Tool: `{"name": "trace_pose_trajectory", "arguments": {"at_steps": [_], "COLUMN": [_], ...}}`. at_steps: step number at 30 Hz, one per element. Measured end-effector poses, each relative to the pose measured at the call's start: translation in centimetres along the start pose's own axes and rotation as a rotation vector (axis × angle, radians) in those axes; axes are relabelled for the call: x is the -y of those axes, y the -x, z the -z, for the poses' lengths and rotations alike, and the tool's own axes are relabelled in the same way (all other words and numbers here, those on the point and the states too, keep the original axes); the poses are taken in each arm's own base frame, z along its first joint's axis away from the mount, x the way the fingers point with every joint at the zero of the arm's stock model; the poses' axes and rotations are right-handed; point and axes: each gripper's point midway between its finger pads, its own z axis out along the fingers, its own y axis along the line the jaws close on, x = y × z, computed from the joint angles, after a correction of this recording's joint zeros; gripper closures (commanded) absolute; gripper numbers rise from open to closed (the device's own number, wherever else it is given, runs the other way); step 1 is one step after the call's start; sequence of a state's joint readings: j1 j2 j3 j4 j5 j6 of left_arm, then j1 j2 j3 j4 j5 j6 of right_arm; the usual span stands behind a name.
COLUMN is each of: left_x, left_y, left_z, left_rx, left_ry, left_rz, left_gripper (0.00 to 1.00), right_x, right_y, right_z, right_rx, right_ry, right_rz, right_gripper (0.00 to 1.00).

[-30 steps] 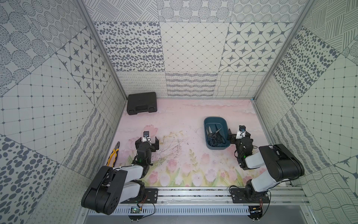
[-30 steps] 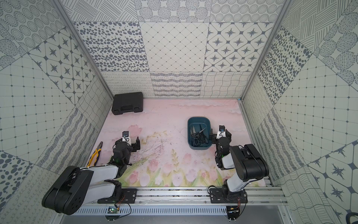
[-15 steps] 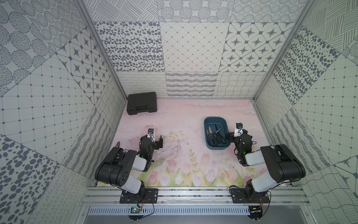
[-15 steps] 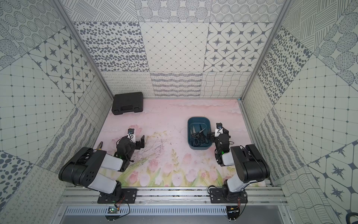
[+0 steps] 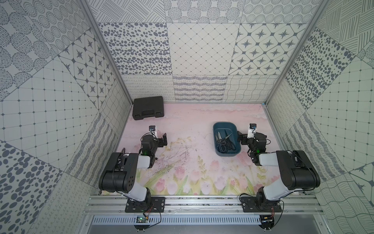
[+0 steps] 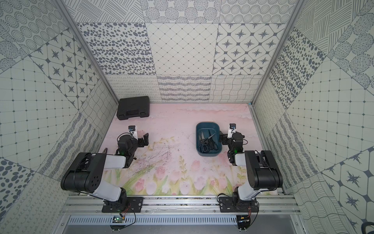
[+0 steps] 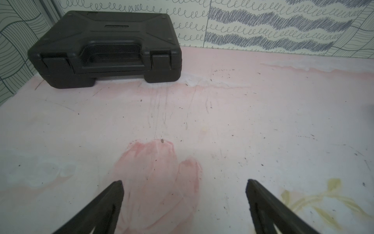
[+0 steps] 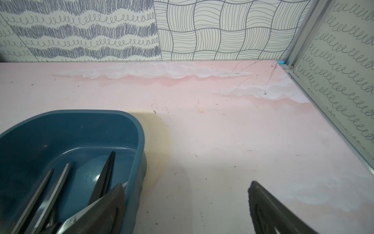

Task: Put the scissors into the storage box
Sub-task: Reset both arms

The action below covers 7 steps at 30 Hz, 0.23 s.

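Both top views looked steeply down from high above the front rail. From far off they took in nearly the same scene: the whole tabletop, with the storage box in both top views. The right wrist camera sat low and close, just beside the storage box, and faced the back wall past the right gripper. The left wrist camera, well apart from the storage box, looked low across the tabletop past the left gripper toward a black case.
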<state>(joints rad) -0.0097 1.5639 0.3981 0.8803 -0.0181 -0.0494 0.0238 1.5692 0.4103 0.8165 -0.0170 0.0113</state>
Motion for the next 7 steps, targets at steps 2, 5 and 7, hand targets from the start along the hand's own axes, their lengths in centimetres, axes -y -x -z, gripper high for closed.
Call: {"name": "trace_pose_trajectory", "arguments": {"at_steps": [2,5,7], "left_x": [0.17,0.28,0.33], "left_y": [-0.20,-0.40,-0.57], "left_z": [-0.01,-0.01,-0.01], "left_rx": [-0.009,-0.018,-0.025], "left_ry": [-0.010,-0.017,-0.020], "left_rz": [0.004,0.009,0.011], "left_gripper": [0.01,0.01,0.01], "right_x": [-0.03,-0.09,-0.09], "right_y": [-0.16,-0.26,-0.28], "right_z": [0.00,0.00,0.00], "right_rx": [-0.007,-0.011,-0.012], "right_ry": [0.004,0.008,0.008], "right_rz": [-0.004,-0.005,-0.006], "right_gripper": [0.03,0.03,0.03]}}
